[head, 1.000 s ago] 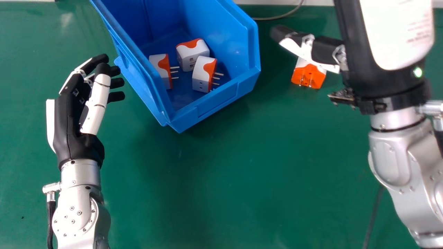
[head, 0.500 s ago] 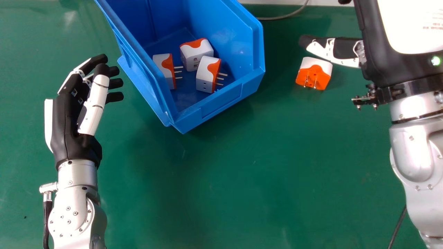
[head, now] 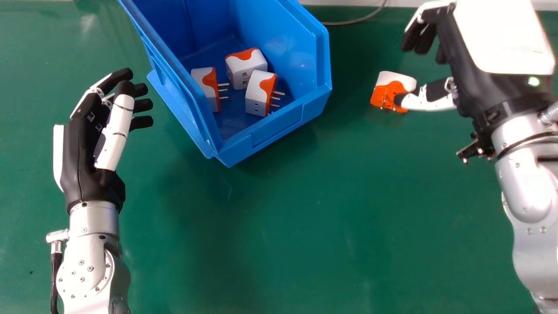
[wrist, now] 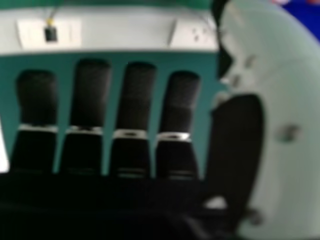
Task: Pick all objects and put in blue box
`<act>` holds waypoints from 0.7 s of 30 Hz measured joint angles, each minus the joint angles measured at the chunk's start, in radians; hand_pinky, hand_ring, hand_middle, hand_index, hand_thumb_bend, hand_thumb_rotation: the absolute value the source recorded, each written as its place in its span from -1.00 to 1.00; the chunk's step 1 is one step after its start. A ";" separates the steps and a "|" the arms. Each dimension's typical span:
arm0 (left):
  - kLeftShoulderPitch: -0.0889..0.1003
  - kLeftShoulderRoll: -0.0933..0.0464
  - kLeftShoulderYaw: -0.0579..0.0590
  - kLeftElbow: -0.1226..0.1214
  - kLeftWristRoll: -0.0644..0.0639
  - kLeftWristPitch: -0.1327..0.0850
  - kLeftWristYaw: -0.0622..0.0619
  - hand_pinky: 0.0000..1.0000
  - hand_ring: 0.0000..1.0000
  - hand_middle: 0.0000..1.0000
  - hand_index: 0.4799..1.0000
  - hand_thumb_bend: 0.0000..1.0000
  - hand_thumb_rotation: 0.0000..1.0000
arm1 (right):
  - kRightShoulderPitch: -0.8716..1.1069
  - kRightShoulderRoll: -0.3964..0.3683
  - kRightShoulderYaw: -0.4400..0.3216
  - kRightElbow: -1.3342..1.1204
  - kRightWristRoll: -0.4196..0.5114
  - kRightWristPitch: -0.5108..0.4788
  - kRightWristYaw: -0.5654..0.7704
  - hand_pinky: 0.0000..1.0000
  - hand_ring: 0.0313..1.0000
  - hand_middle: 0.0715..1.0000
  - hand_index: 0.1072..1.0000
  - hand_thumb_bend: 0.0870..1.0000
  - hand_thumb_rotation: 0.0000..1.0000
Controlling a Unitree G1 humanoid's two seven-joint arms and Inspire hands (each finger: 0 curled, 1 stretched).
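1. Loose adapter (head: pixel 396 80) sits right of blue box (head: pixel 279 125); presumably light, stiff, slightly slick.
2. Right hand (head: pixel 474 77), right of blue box, is slightly open, empty; best hold: opposite body sides.
3. Left hand (head: pixel 85 152) rests left of it.

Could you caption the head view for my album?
Three orange-and-white plug adapters sit in a blue box; a fourth lies on the green table by the robot's right hand.

A green tabletop (head: pixel 279 226) catches a soft patch of light (head: pixel 87 22) at ten o'clock and meets a pale strip (head: pixel 409 3) running twelve to two, a thin cable (head: pixel 357 20) curving at one, while the right hand view shows a white socket panel (wrist: pixel 195 34).
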 measured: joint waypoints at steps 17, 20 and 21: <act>-0.007 0.000 0.004 0.025 -0.001 -0.018 -0.006 0.21 0.30 0.37 -0.06 0.08 0.14 | -0.018 -0.023 0.039 -0.015 -0.035 0.079 0.165 0.12 0.39 0.50 0.43 0.62 -0.85; -0.007 0.001 0.005 0.025 -0.001 -0.019 -0.006 0.21 0.30 0.37 -0.05 0.09 0.14 | -0.021 -0.023 0.054 -0.013 -0.054 0.081 0.166 0.17 0.47 0.56 0.50 0.69 -0.81; -0.007 0.001 0.005 0.026 -0.001 -0.020 -0.006 0.21 0.30 0.37 -0.05 0.09 0.14 | -0.023 -0.023 0.058 -0.012 -0.065 0.081 0.167 0.17 0.47 0.56 0.50 0.69 -0.81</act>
